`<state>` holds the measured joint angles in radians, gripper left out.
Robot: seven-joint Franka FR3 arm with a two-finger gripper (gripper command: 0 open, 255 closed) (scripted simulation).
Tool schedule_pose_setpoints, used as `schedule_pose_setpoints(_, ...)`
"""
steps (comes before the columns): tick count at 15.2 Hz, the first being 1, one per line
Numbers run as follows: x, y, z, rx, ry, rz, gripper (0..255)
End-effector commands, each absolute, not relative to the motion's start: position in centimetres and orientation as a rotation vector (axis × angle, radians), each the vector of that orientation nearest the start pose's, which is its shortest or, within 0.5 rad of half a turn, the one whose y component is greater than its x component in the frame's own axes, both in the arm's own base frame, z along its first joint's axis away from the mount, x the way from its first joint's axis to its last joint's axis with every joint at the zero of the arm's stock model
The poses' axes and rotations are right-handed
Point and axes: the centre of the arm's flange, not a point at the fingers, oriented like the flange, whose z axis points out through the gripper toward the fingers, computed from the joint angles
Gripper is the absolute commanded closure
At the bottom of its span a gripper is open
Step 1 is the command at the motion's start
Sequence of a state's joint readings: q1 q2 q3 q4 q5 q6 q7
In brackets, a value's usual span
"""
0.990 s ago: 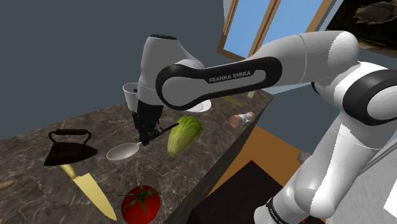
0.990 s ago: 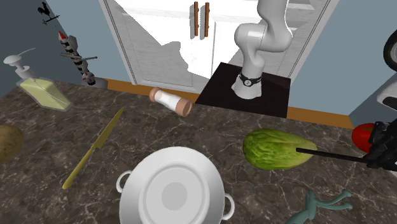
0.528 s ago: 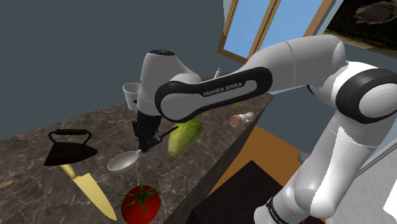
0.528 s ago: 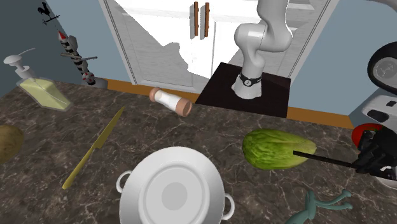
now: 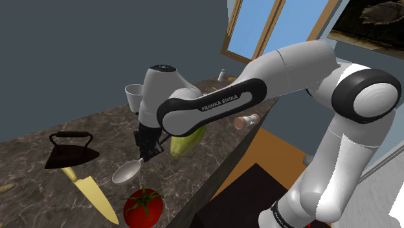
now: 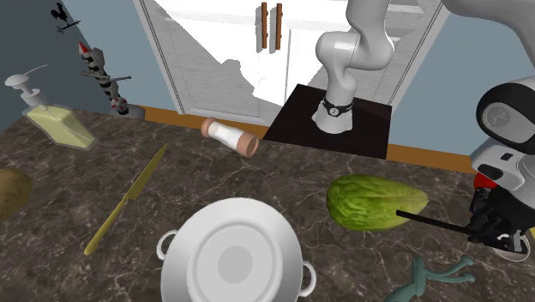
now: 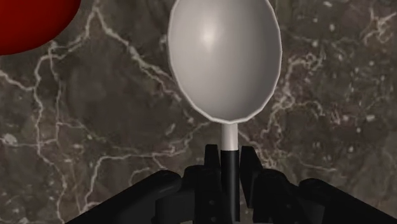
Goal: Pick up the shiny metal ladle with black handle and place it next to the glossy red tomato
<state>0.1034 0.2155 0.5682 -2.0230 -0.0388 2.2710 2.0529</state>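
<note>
Carriage is the step in hand: your black gripper [image 5: 147, 150], jaws pinching the black handle, holds the shiny grey round-bowled ladle [image 7: 224, 60] over the dark marbled worktop [image 7: 95, 127] near the glossy red tomato [image 5: 144, 206], so next you should lower it and release it beside that tomato.

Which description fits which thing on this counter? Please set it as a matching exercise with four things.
Things:
1. ladle
2. tomato
3. iron
4. shaker

Descriptions:
A. lying on its side
B. red and round
C. clasped by the gripper
D. all black, standing on its flat base

Pairs: 1-C, 2-B, 3-D, 4-A
</note>
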Motion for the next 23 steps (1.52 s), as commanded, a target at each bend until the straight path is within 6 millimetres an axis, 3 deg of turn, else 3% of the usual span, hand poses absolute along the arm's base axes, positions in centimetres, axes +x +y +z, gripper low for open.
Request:
schedule_pose_setpoints(1,46.8,35.9,35.1,-2.374,1.941,0.114,255)
schedule_pose_setpoints(10,46.8,35.9,34.8,-2.374,1.941,0.114,255)
schedule_pose_setpoints(11,46.7,35.9,34.9,-2.374,1.941,0.114,0)
schedule_pose_setpoints(16,46.8,35.9,34.8,-2.374,1.941,0.114,0)
schedule_pose_setpoints(20,46.8,35.4,39.7,-2.374,1.941,0.114,0)
schedule_pose_setpoints(23,46.8,35.4,39.7,-2.374,1.941,0.114,0)
